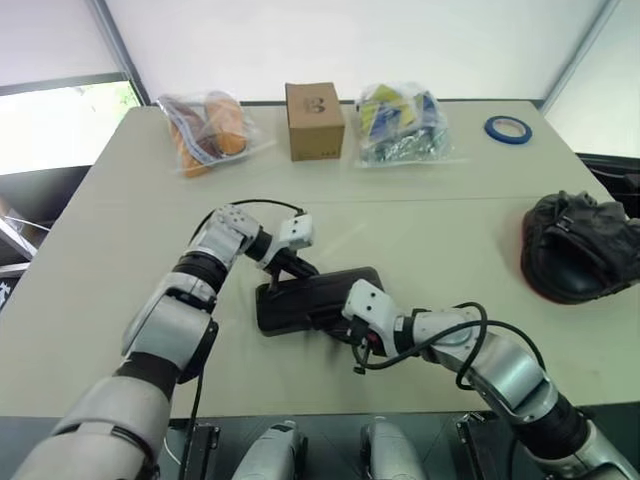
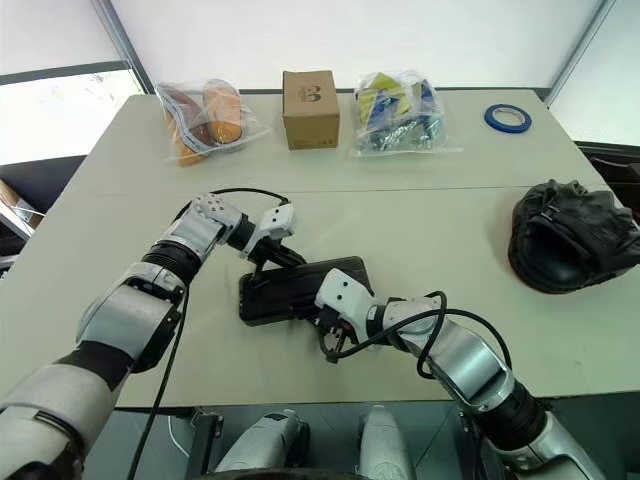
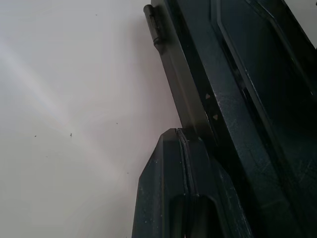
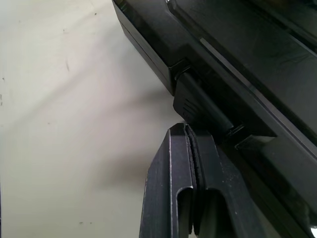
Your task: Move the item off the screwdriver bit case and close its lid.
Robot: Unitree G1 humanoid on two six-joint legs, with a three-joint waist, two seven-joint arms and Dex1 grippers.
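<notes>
The screwdriver bit case lies flat in the middle of the table, its dark lid down on top of it. My left gripper is shut, its fingertips against the case's far hinged edge. My right gripper is shut too, and its tips meet the small black latch tab on the near edge. Neither gripper holds anything. The item, a black leather glove, rests on the table at the far right, well apart from the case.
Along the far edge stand a brown cardboard box, a clear bag of goods to its left, another bag to its right, and a blue tape roll. The beige table is bare between the case and the glove.
</notes>
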